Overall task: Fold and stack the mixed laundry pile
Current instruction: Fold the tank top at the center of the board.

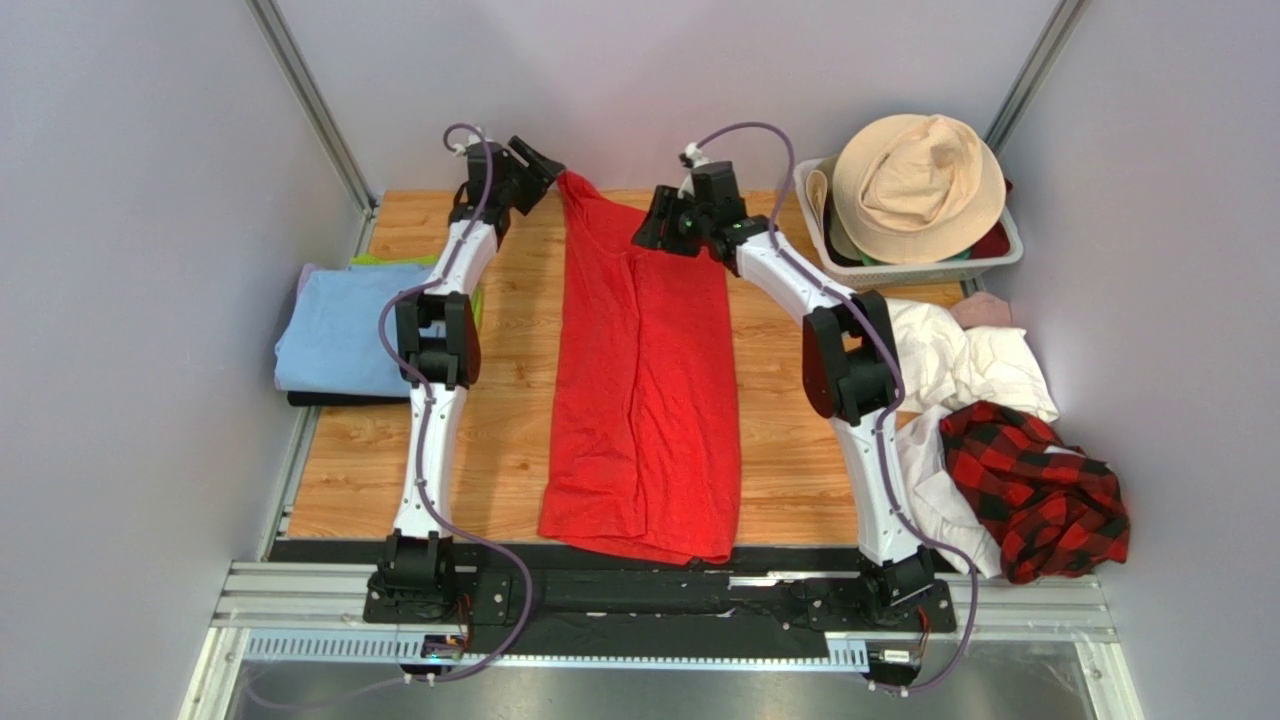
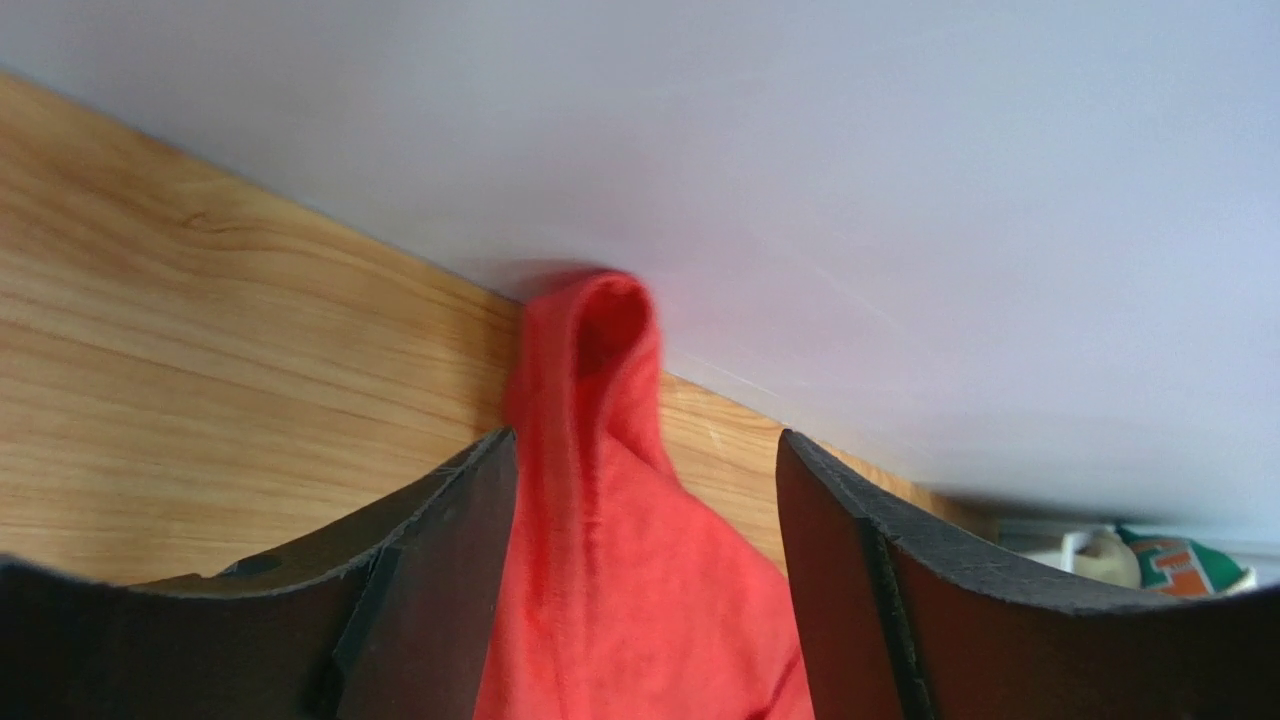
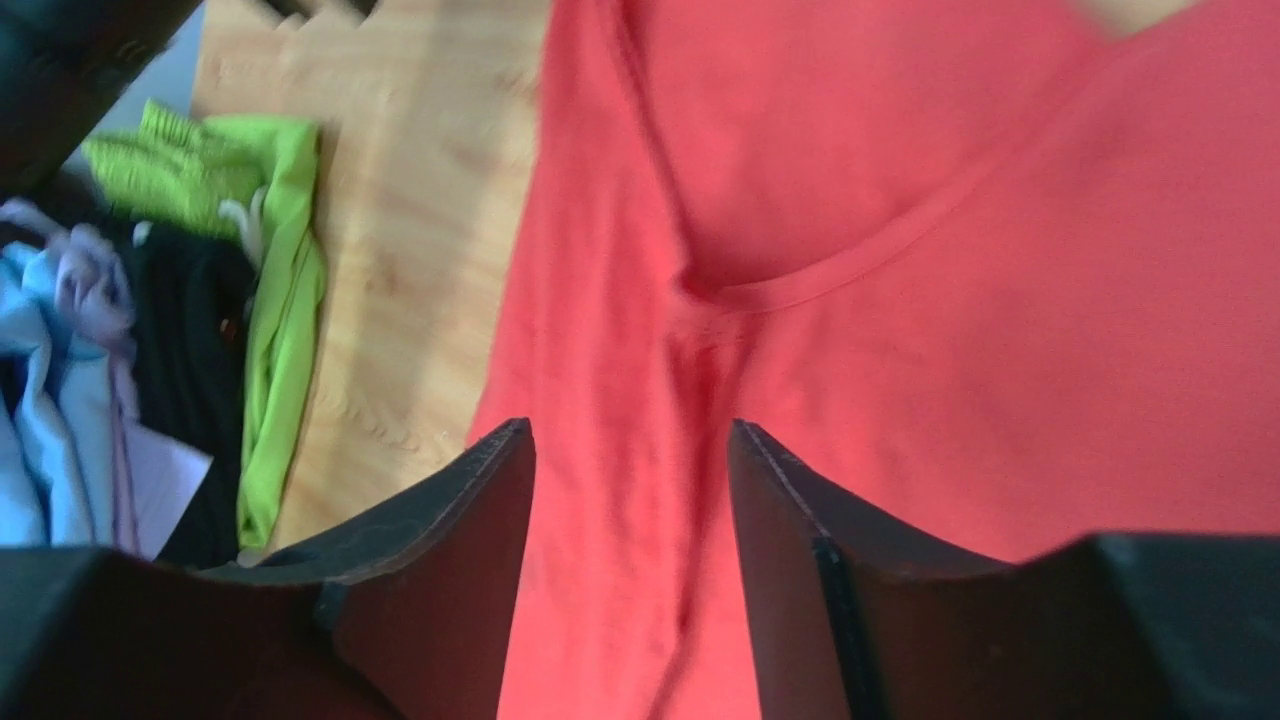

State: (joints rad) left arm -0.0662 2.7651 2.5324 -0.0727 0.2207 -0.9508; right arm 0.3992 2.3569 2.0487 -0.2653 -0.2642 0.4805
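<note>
Table (image 1: pixel 504 450): the wood top carries the whole job. Keep the fold inside its bare middle.
Red T-shirt (image 1: pixel 646 375): it lies down the centre as a long strip with the sides turned in. The hem is near your arm bases and the collar end is at the far edge by the wall.
Rest of the pile: white cloths (image 1: pixel 969 368), plaid shirt (image 1: pixel 1044 488) and pink piece (image 1: pixel 984 311) are heaped at the right edge, apart from the T-shirt. Leave them for later.
Step in hand: my reading is that you take the collar end in both grippers and carry it back over the hem (a crosswise fold).
Left gripper (image 2: pixel 646 443): it is at the strip's far left corner with its jaws apart. A ridge of red cloth stands between them, touching one finger and clear of the other. Centre on that ridge before you pinch, so every layer is caught.
Right gripper (image 3: pixel 631 428): it is over the right side of the collar end with its jaws apart, straddling cloth just below the neckline (image 3: pixel 812 278). Go low enough to take the under layer too.
Carrying it: lift both corners level and move them together, or the strip will skew.
Far corner: it is bunched against the wall, so draw it clear first.
</note>
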